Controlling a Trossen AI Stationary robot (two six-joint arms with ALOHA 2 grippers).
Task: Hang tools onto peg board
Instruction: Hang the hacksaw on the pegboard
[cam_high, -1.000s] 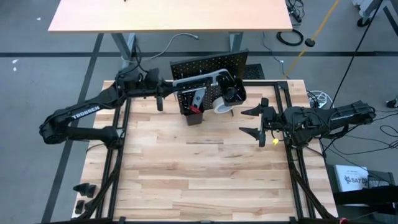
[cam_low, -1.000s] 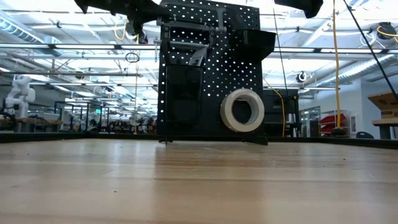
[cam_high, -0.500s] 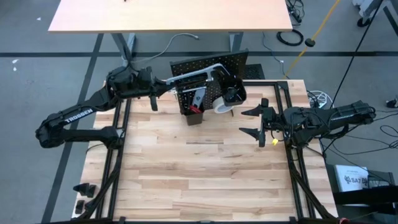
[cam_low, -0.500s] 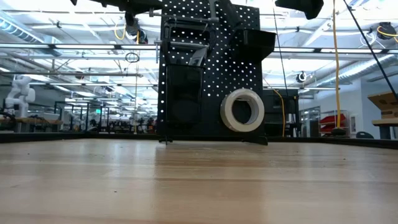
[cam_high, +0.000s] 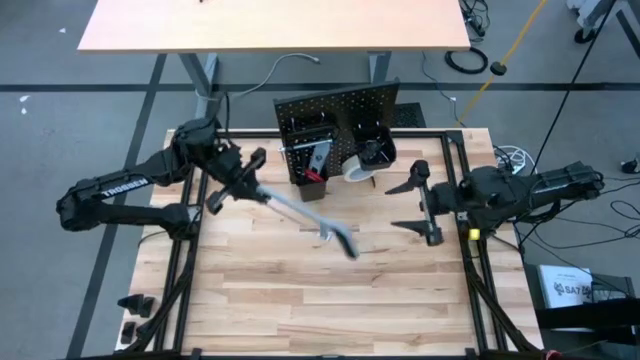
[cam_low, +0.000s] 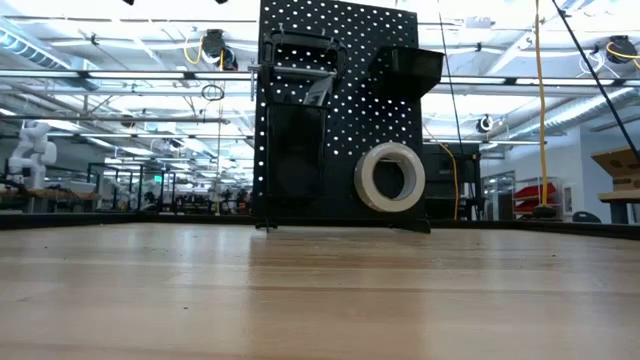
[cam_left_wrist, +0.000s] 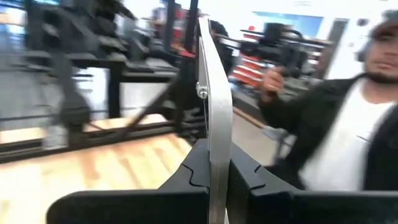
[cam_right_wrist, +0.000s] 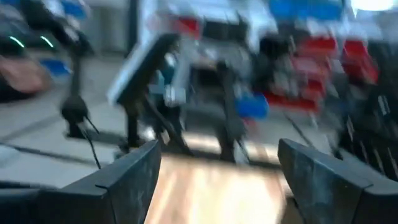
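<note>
From my seat: left pincer (cam_high: 243, 172) pinches the grey hacksaw by one end, its long bar cantilevered over the table (cam_high: 300, 290), so it could twist or slip. Right pincer (cam_high: 415, 204) waits spread wide. Farther back, the peg board (cam_high: 335, 112) holds the white tape roll (cam_low: 390, 177), which a swinging bar might knock off.

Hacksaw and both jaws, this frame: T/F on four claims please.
1. The left gripper has its jaws shut on the grey hacksaw. True.
2. The hacksaw hangs on the peg board. False: it is off the board, stretching out over the table from the left gripper.
3. The right gripper holds the white tape roll. False: its jaws are open and empty, and the roll is against the front of the peg board.
4. A person shows in the left wrist view beyond the table. True.
</note>
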